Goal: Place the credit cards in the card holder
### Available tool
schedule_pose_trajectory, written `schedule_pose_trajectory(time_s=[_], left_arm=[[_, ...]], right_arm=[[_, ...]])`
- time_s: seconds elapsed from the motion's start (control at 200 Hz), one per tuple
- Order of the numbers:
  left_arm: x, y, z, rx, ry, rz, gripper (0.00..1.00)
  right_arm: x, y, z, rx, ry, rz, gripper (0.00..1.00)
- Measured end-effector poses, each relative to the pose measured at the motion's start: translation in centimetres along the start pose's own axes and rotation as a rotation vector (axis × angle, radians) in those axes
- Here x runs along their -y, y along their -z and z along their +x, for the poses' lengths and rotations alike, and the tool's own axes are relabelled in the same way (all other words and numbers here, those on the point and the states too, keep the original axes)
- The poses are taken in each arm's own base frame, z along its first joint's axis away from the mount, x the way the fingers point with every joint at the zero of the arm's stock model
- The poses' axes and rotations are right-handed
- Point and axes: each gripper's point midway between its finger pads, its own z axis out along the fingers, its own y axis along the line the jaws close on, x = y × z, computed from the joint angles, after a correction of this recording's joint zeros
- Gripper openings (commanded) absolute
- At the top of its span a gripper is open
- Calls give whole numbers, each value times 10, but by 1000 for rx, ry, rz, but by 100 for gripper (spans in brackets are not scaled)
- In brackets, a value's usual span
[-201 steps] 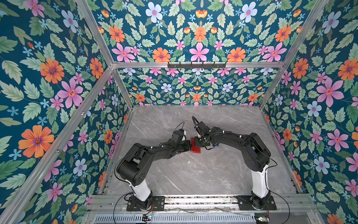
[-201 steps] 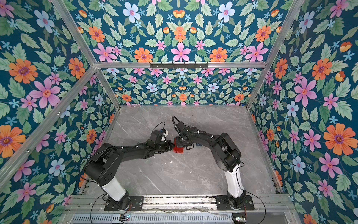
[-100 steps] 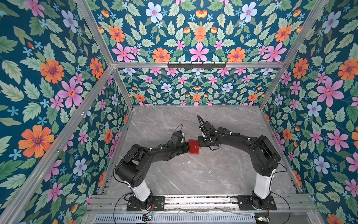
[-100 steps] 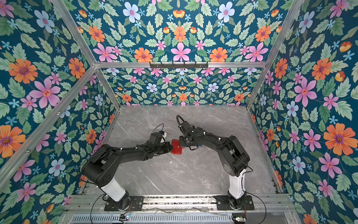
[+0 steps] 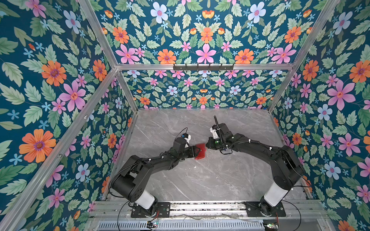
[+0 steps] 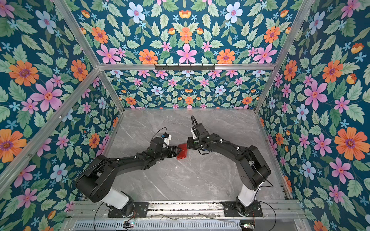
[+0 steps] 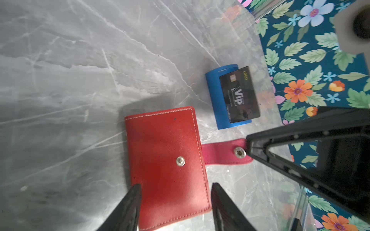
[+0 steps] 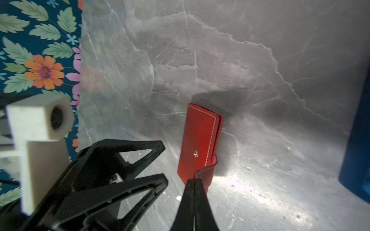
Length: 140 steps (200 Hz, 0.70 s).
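left fingers point(image 7: 128, 208) — released, flanking card holder point(image 7: 166, 152) | right fingers point(image 8: 190, 200) — clenched on strap tab point(image 8: 208, 170) | black card point(image 7: 238, 94) in blue stand point(image 7: 214, 96)

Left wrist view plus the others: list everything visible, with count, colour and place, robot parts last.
card holder: one, red, closed, held up off the table by its strap
strap: one, red, unsnapped, sticking out from the card holder
credit card: one visible, black "VIP", standing in the stand
stand: one, blue, beside the card holder
table: one, grey marble
walls: teal floral, around the table
left gripper: black, fingers open, by the card holder
right gripper: black, shut on the strap
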Motion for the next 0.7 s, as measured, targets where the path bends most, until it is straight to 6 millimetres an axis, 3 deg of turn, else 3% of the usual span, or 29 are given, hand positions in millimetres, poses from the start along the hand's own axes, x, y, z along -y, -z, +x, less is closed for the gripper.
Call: schedule_pose_trajectory(time_s=[0.305,0.7], left_arm=[[11,3,-3,23,-18,56,64],[9,-5,4,0,-15,68,57]], right_arm=[[-20,22,-9,48,10,-91,3],[-20,19,-6,35,7,-104,3]])
